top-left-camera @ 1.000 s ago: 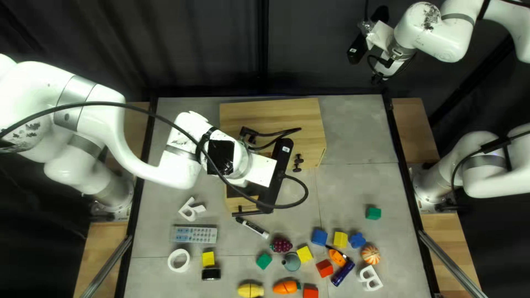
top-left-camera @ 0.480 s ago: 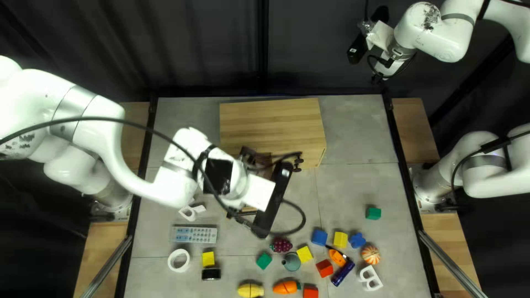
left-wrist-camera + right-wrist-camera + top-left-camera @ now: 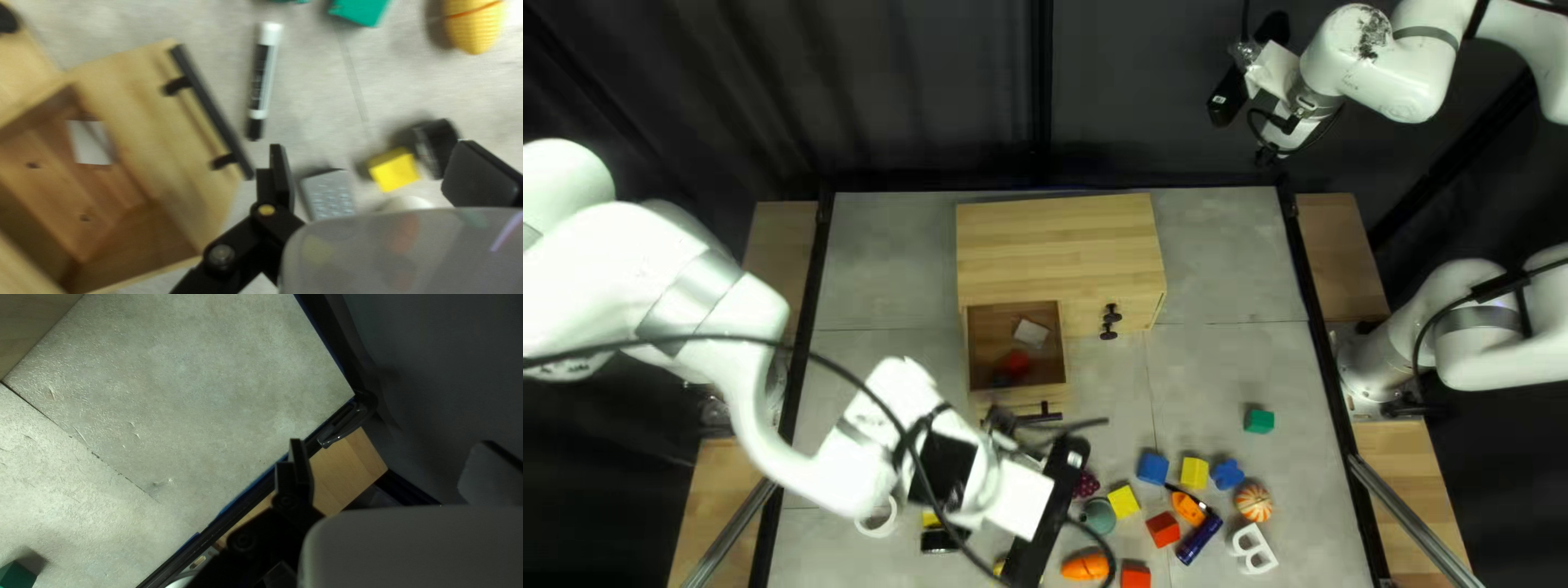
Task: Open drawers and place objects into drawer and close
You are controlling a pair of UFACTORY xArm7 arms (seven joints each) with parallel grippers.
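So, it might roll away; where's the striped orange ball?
The ball is right of centre in the top left view, between the blue piece and the white letter.

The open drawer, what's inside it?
Inside the drawer are a flat pale piece, a red object and a dark object, too unclear to name. Anything farther back is covered by the cabinet top.

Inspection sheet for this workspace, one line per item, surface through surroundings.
Surface: grey table, thin seams; spills, nothing seen
Job's things: wooden cabinet, drawer open, holding a pale square and something red
Clutter: blue block, red block, striped ball, marker, remote
Grippers: left gripper open, empty; right gripper open, empty
Cables: black cable along left arm
Surroundings: dark curtain; people, nothing seen
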